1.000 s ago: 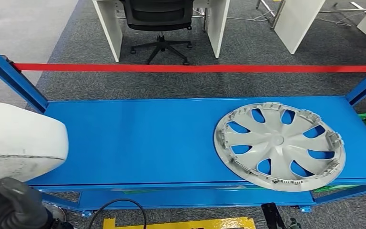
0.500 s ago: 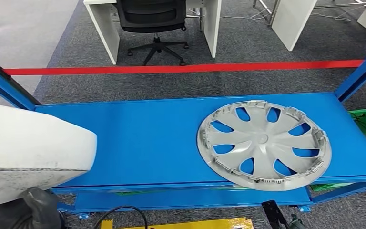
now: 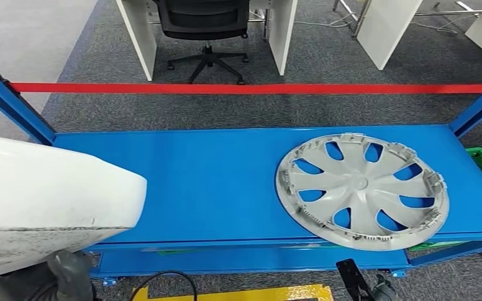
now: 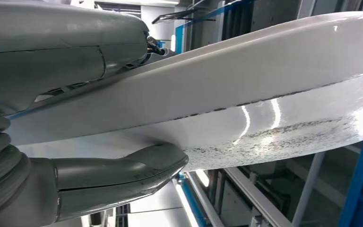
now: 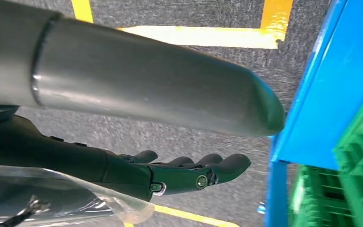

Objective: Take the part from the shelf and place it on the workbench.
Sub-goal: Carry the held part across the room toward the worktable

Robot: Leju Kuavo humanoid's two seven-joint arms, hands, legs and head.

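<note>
Fingers: left hand [image 4: 75, 142] grips the white part [image 3: 44, 200], thumb below, fingers [image 4: 61, 47] above; right hand [image 5: 137, 137] hangs empty, fingers [image 5: 203, 172] straight and apart.
Part: held over the blue worktop's [image 3: 194, 182] left end.
Worktop: grey hubcap [image 3: 362, 190] lies flat at right.

The white part [image 3: 44, 200], held in the left hand [image 4: 52, 109], is reaching further out over the blue workbench [image 3: 213, 182] than a second ago: its rounded end is now lying closer to the hubcap [image 3: 363, 190], covering more of the bench's near left corner. The whole head view is swinging as well, first to one side and then back, so the hubcap's shifting across the picture is the camera moving, not the hubcap.
</note>
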